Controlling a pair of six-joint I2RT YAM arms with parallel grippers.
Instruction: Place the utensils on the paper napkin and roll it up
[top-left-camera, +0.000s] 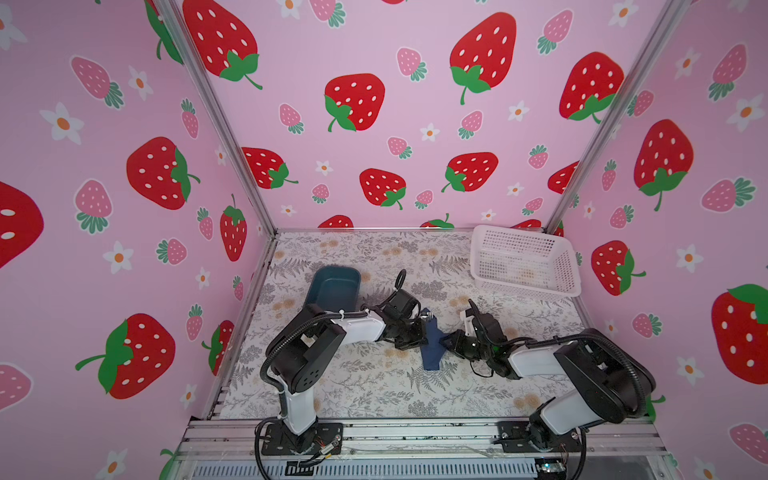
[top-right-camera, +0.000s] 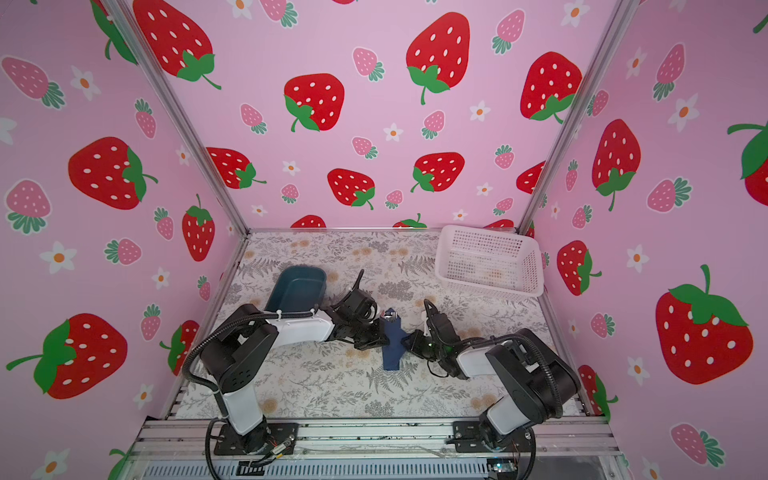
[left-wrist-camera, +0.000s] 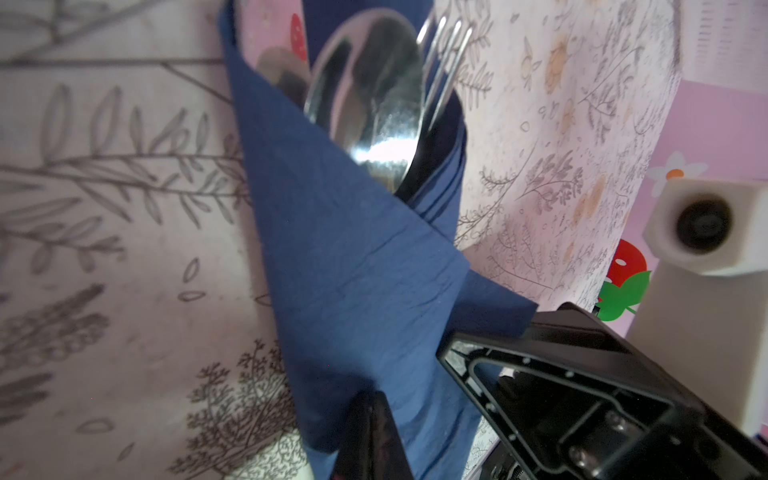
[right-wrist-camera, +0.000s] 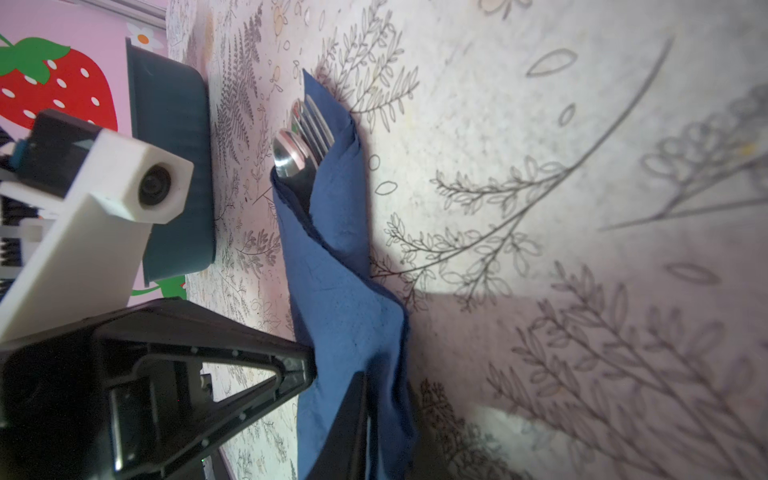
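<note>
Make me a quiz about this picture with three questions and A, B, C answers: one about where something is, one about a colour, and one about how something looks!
1. Where is the white mesh basket?
A. far right corner of the table
B. near left corner
C. right in the middle

2. What colour is the paper napkin?
A. red
B. navy blue
C. yellow

3. How is the paper napkin?
A. lying flat and open
B. folded around the utensils
C. torn into pieces

Answers:
1 A, it sits far back on the right in both top views.
2 B, it looks dark blue in every view.
3 B, the spoon and fork poke out of its folds.
</note>
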